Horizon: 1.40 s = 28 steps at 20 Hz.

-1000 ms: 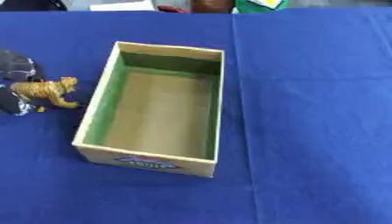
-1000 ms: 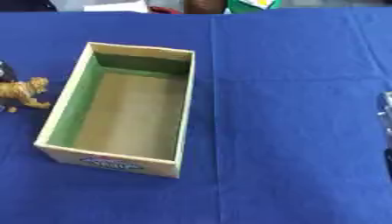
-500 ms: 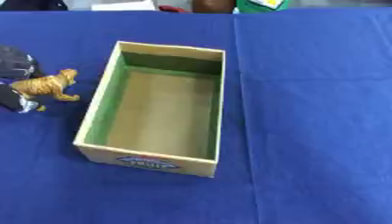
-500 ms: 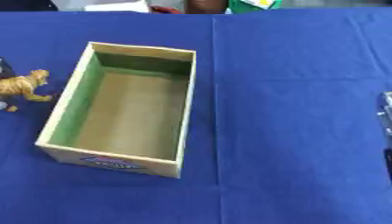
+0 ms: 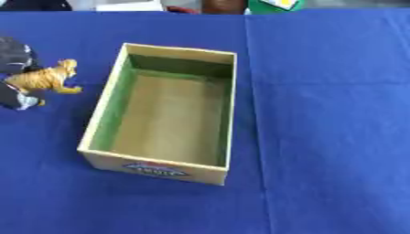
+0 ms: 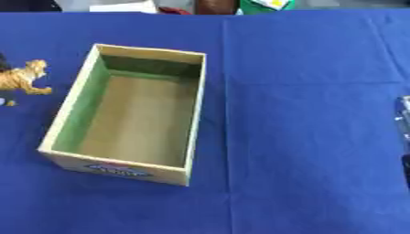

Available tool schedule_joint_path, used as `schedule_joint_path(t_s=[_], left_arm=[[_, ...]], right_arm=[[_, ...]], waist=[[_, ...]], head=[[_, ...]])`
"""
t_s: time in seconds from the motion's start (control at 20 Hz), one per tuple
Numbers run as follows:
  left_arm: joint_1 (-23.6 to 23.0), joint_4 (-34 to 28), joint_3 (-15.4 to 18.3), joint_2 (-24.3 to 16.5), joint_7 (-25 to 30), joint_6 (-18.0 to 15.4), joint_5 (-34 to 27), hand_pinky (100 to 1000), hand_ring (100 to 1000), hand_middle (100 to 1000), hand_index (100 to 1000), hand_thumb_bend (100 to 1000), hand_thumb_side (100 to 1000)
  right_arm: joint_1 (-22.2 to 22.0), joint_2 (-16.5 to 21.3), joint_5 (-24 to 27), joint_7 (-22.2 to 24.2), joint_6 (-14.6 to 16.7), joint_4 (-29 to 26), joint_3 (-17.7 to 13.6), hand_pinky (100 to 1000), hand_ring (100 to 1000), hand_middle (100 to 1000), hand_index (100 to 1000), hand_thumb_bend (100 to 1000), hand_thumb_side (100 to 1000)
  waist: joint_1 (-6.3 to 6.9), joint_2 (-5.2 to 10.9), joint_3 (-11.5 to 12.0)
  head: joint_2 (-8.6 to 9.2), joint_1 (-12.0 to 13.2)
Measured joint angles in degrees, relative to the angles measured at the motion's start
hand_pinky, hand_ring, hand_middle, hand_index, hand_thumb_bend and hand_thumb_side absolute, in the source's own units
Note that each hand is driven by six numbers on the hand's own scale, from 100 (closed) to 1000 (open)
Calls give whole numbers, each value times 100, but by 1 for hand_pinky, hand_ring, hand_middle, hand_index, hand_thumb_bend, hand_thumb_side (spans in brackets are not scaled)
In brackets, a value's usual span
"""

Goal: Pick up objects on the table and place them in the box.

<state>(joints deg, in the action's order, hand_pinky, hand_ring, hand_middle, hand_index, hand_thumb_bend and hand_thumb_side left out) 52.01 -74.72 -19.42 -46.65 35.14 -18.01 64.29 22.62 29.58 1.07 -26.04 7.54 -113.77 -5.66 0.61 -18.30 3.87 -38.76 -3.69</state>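
Blue cloth covers the tabletop [image 5: 336, 114]. Cardboard box [image 5: 227, 114] sits left of centre, open top, green inner walls, brown floor, nothing inside; long axis runs near to far, printed label on the near wall. Left hand [image 5: 16, 68] at the far-left edge, dark, fingers clamped on the toy tiger [image 5: 44, 78]. Tiger is orange-yellow, held just left of the box's far-left wall, head toward the box and slightly far, body axis roughly left to right. Right hand [image 6: 404, 119] shows only as a sliver at the right edge; cannot tell whether its fingers are apart or together.
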Motion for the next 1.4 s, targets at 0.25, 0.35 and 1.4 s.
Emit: schedule_joint_path(t_s=[0.25, 0.35, 1.4], left_arm=[[256, -301, 96, -26, -225, 148, 149, 389, 503, 504, 637, 100, 522], [414, -434, 129, -24, -257, 176, 149, 390, 506, 504, 637, 100, 501], [1686, -1305, -1028, 1023, -353, -368, -542, 372, 499, 479, 601, 100, 477]], right_arm=[[-8, 0, 0, -13, 5, 0, -2, 804, 693, 752, 843, 100, 1000], [-26, 0, 0, -19, 0, 0, -2, 804, 694, 753, 843, 100, 1000], [74, 40, 6, 36, 1, 0, 36, 803, 696, 754, 843, 100, 1000]], waist=[[12, 57, 3], [16, 75, 13], [29, 166, -1]], head=[[-38, -38], [-56, -53], [-88, 0]])
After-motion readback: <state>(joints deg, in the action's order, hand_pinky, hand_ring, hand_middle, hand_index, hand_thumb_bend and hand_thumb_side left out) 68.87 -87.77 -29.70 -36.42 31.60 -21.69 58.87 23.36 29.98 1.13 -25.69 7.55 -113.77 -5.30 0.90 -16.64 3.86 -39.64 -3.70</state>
